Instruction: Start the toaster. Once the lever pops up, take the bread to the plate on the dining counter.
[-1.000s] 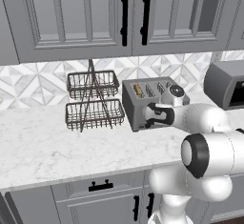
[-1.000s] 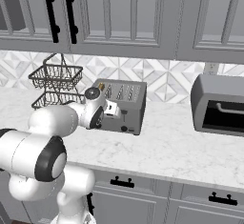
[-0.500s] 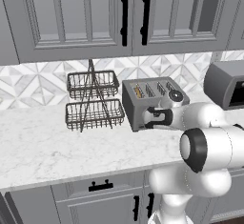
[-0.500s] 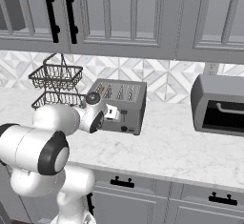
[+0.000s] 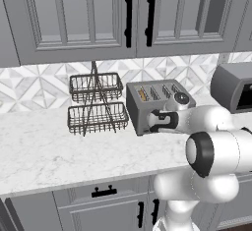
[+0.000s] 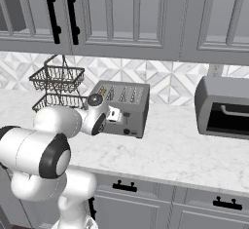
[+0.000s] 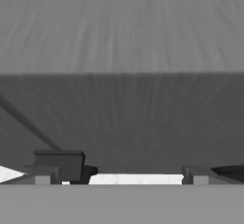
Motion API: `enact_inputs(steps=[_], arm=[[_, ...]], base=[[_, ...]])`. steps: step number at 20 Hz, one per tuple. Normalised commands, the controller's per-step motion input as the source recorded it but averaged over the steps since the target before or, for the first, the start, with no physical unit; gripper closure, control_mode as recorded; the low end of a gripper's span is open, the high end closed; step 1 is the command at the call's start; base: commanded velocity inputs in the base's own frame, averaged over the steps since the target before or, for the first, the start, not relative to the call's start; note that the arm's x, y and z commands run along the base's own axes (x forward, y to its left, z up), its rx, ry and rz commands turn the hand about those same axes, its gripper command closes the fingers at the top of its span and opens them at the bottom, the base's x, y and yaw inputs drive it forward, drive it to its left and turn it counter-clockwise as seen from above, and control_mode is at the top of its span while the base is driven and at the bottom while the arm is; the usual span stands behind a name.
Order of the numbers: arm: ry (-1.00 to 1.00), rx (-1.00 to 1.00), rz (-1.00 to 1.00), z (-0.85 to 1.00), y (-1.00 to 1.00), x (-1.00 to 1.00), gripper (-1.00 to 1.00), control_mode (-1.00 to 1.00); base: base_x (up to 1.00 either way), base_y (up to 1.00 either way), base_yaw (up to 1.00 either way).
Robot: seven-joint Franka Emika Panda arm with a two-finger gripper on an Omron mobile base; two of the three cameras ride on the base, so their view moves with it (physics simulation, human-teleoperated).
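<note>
The grey four-slot toaster (image 5: 147,102) (image 6: 127,101) stands on the marble worktop by the wall. A tan slice of bread (image 5: 142,94) sits in its left slot. My gripper (image 5: 158,122) (image 6: 115,114) is pressed close against the toaster's front face (image 7: 122,118), low down. Its fingertips (image 7: 44,176) stand wide apart, so it is open with nothing between them. A dark block, apparently the lever (image 7: 59,162), sits just above the left tip. In the right base view a dark lever tab (image 6: 127,120) shows right of the hand. The plate and dining counter are out of view.
A two-tier wire basket (image 5: 96,104) (image 6: 56,89) stands left of the toaster. A grey toaster oven (image 5: 235,87) (image 6: 224,107) sits to the right. Upper cabinets (image 5: 128,16) hang above, and drawers (image 6: 126,186) run below the worktop edge.
The hand has crept slightly lower and leftward along the toaster's front. The toaster has not moved, but the bread has sunk lower into its slot.
</note>
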Motion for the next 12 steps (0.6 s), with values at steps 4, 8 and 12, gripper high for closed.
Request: enact_inputs(steps=[4,8,12], arm=[[0.00,0.00,0.00,0.06,0.00,-0.08,-1.00,-1.00],[-0.02,0.00,-0.01,0.32,0.00,-0.37,-1.00,-1.00],[0.00,0.00,0.00,0.49,0.00,-0.37,-1.00,-1.00]], base=[[0.00,0.00,0.00],[0.00,0.00,0.00],[0.00,0.00,0.00]])
